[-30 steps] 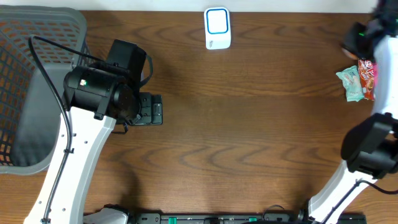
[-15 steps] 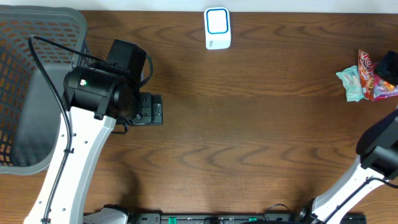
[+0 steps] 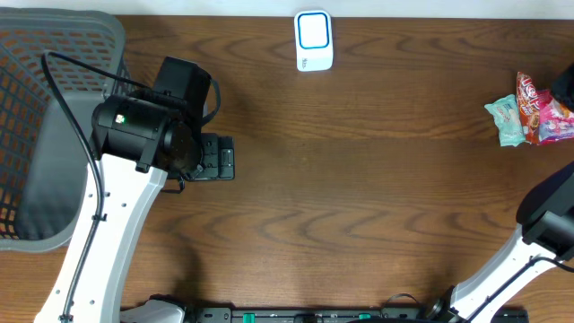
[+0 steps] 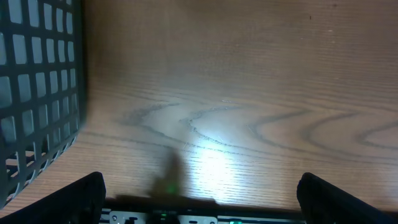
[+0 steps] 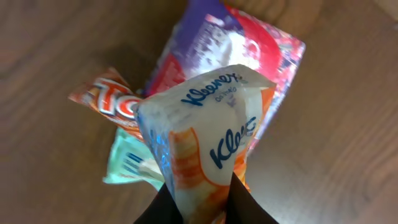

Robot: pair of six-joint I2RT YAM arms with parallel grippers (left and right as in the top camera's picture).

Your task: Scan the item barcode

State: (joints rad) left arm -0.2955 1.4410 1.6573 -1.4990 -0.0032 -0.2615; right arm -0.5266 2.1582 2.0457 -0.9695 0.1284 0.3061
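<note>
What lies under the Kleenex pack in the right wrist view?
A red-purple bag, an orange wrapper and a mint-green packet show beneath the Kleenex pack, on the table. Their middles are covered, so anything more there is hidden.

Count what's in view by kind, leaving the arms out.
Kleenex tissue pack: 1
Other packets: 3 (teal packet, red packet, pink-purple packet)
White scanner: 1
Grey basket: 1
Total: 6
</note>
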